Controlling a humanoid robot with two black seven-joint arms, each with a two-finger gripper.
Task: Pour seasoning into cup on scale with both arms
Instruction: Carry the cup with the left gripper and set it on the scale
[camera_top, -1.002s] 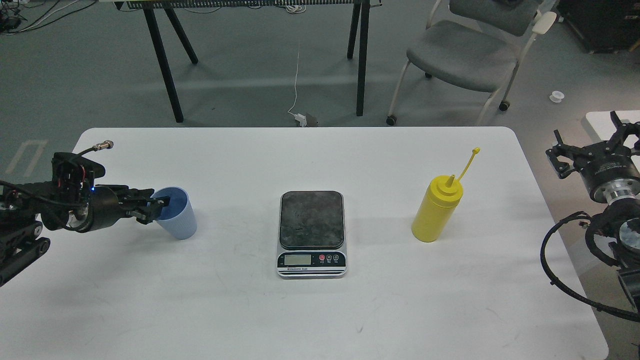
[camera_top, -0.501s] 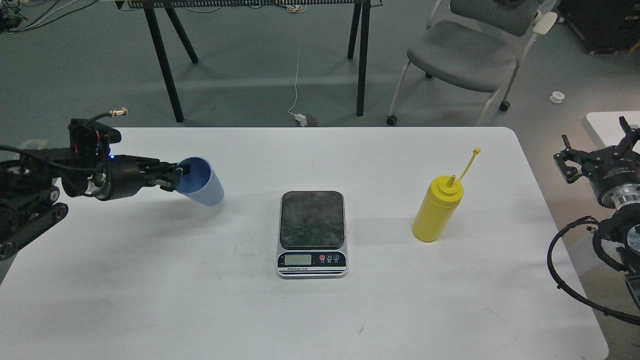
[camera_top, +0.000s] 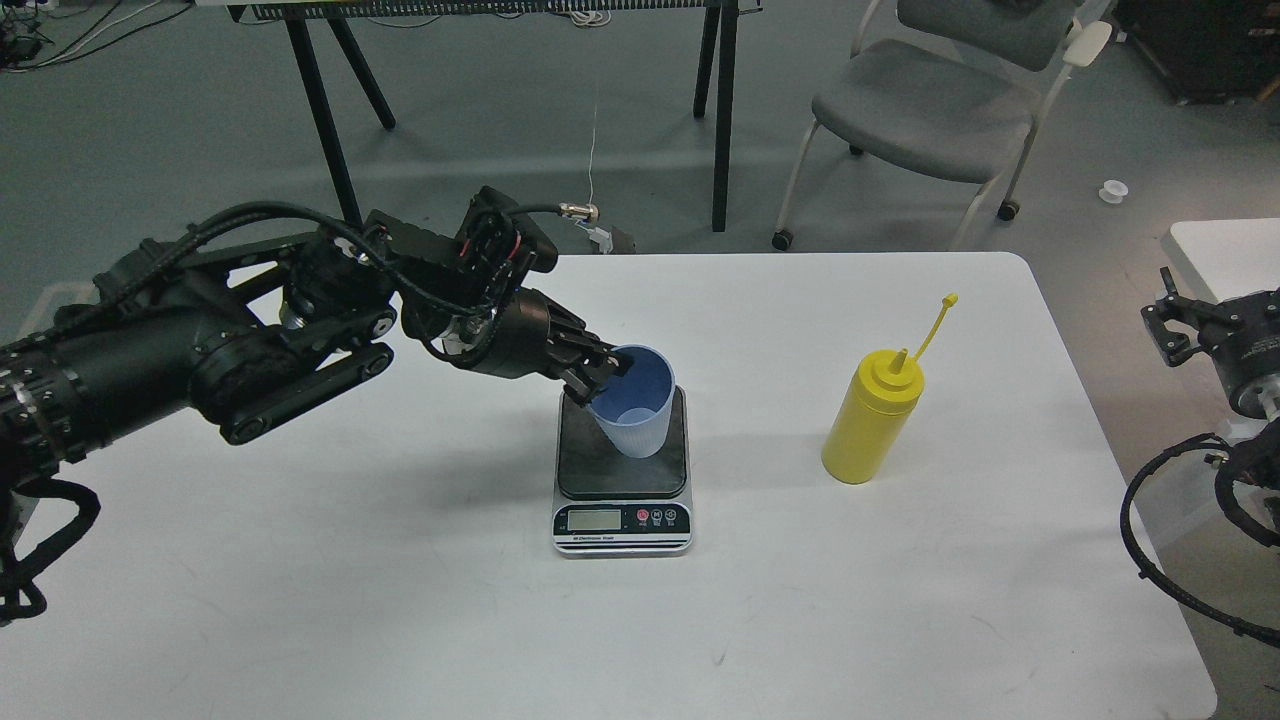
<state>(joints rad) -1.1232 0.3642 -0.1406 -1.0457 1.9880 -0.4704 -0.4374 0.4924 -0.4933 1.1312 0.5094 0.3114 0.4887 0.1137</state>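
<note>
My left gripper (camera_top: 600, 374) is shut on the left rim of the light blue cup (camera_top: 636, 405) and holds it upright over the dark plate of the scale (camera_top: 622, 470); I cannot tell whether its base touches the plate. The yellow seasoning bottle (camera_top: 872, 418) stands upright on the white table (camera_top: 400, 580), right of the scale, with its cap strap sticking up. My right gripper (camera_top: 1180, 322) is at the far right edge, off the table and well away from the bottle; its fingers are wide open.
A grey chair (camera_top: 940, 100) and black table legs (camera_top: 722, 110) stand on the floor beyond the table's far edge. A second white surface (camera_top: 1215, 250) shows at the far right. Black cables (camera_top: 1170, 560) hang by the right arm.
My left arm has carried the cup from the table's left side rightward to above the scale, turning it from tilted to upright. My right gripper has drifted slightly right. The bottle has not moved.
</note>
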